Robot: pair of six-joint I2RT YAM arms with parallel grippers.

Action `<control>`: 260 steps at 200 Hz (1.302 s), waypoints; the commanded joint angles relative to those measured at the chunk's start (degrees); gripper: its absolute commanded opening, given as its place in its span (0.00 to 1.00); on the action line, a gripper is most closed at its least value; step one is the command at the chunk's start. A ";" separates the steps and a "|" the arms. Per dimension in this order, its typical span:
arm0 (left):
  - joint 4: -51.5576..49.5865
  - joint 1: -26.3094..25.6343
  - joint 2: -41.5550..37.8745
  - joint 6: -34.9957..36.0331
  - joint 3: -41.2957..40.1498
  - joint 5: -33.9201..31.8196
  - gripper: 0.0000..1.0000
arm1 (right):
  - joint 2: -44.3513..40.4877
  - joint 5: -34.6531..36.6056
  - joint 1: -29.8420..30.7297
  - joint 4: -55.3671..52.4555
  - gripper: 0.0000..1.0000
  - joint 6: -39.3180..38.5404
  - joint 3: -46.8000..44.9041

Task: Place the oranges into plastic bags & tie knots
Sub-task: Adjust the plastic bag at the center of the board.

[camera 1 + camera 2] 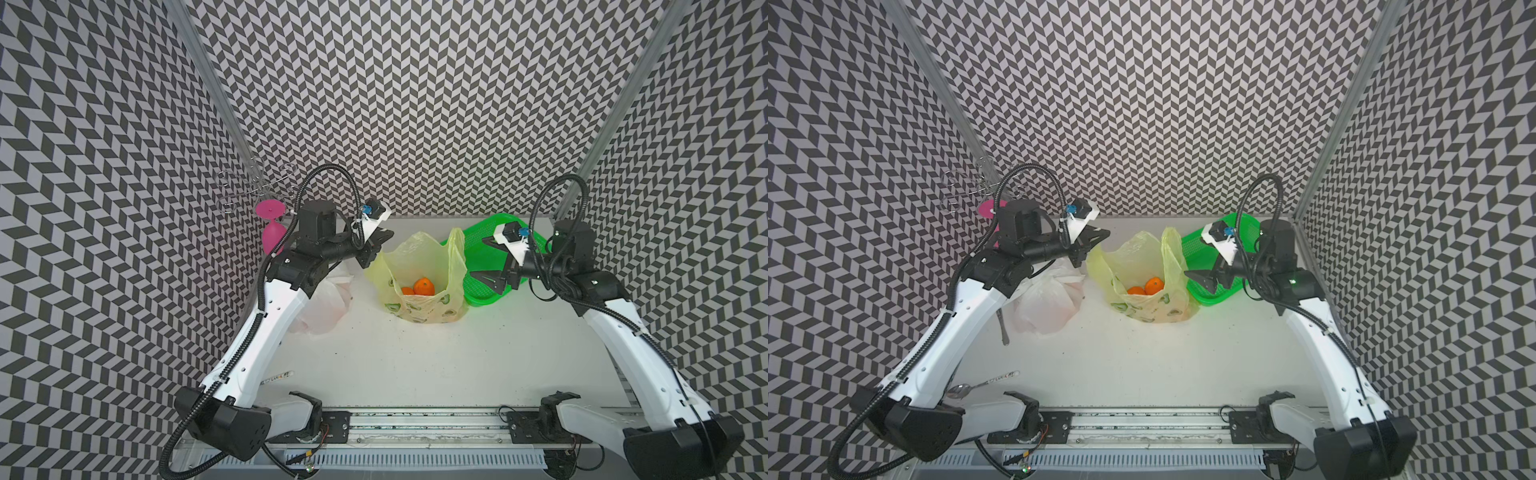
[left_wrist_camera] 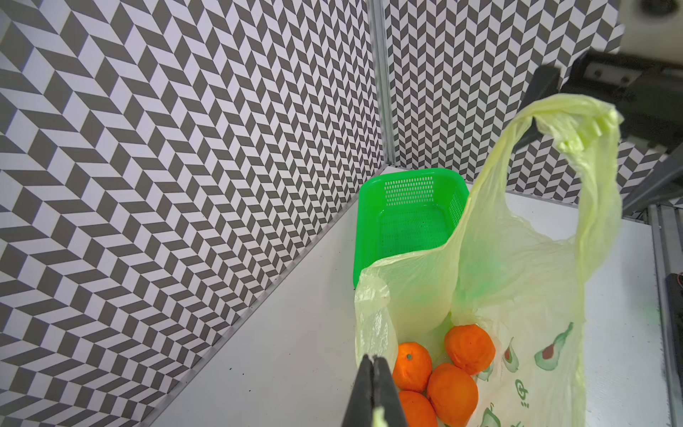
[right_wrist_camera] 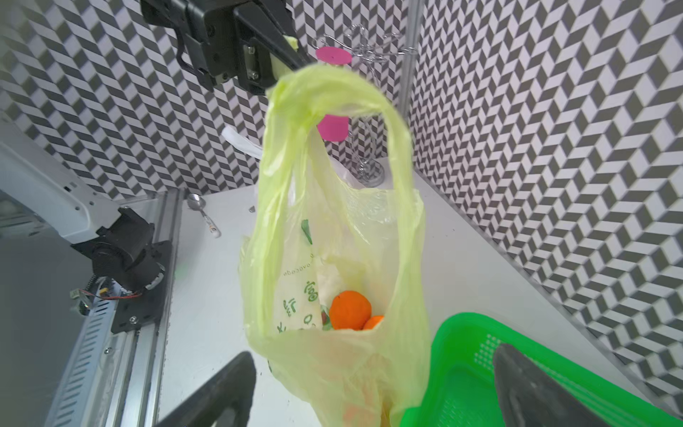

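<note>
The left tool is clamped shut with a scrap of yellow-green plastic pinched between its jaws. It has hold of one handle of the avocado-print bag and keeps that side lifted. The bag stands open on the table, directly below and just in front of this tool. In the left wrist view four oranges lie packed together at the bottom of the bag, right beneath the tool. In both top views only two of them show through the bag's mouth.

The right tool is spread wide and holds nothing. It hangs over the green mesh basket, which sits close against the bag on the side away from the left tool. The bag's other handle stands up as a loose loop between the two tools, just beside the right tool. Neither of that tool's jaws pinches it.

The white bag lies slumped on the table under the left arm, behind the left tool and a little apart from the avocado-print bag. Whether it is knotted cannot be told.
</note>
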 commanded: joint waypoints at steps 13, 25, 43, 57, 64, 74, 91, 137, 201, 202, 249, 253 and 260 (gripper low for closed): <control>0.93 0.30 -1.93 -0.33 0.11 1.25 0.00 | -2.00 -3.81 5.03 18.19 0.99 1.62 -5.98; 0.93 0.30 -1.93 -0.51 0.11 1.32 0.00 | -2.40 -2.28 6.27 20.33 0.99 1.88 -7.16; 0.93 0.28 -2.01 -0.64 0.20 1.42 0.00 | -1.55 3.84 7.19 24.16 0.99 3.89 -8.25; 0.93 0.28 -2.10 -0.57 0.20 1.50 0.00 | -0.17 7.72 7.26 26.47 0.99 5.19 -7.98; 0.93 0.30 -2.16 -0.64 0.12 1.59 0.00 | 0.51 8.95 7.26 27.14 0.99 5.44 -7.55; 0.93 0.24 -2.19 -0.69 0.20 1.66 0.00 | 1.48 9.98 7.21 27.79 0.99 5.20 -6.77; 0.89 0.22 -2.17 -0.70 0.37 1.77 0.00 | 3.58 10.68 7.11 27.82 0.99 4.38 -4.89; 0.58 0.17 -2.28 -0.39 0.38 2.56 0.00 | 10.70 3.28 6.32 24.79 1.00 1.16 2.73; 0.68 0.40 -2.09 -1.88 0.72 3.58 0.00 | 11.18 3.54 5.21 30.43 0.70 5.07 -1.23; 0.68 0.44 -2.05 -1.95 0.72 3.64 0.00 | 11.09 3.64 5.15 30.52 0.70 5.20 -1.38; 0.89 0.39 -2.02 -2.55 0.99 4.58 0.00 | 5.90 8.42 4.89 28.27 0.93 3.17 -4.86; 0.94 0.46 -2.01 -2.57 0.99 4.66 0.00 | 5.48 8.94 4.87 28.45 0.93 3.07 -5.39; 1.01 0.46 -1.93 -2.55 0.99 4.75 0.00 | 4.71 9.60 4.88 29.05 0.93 3.05 -6.40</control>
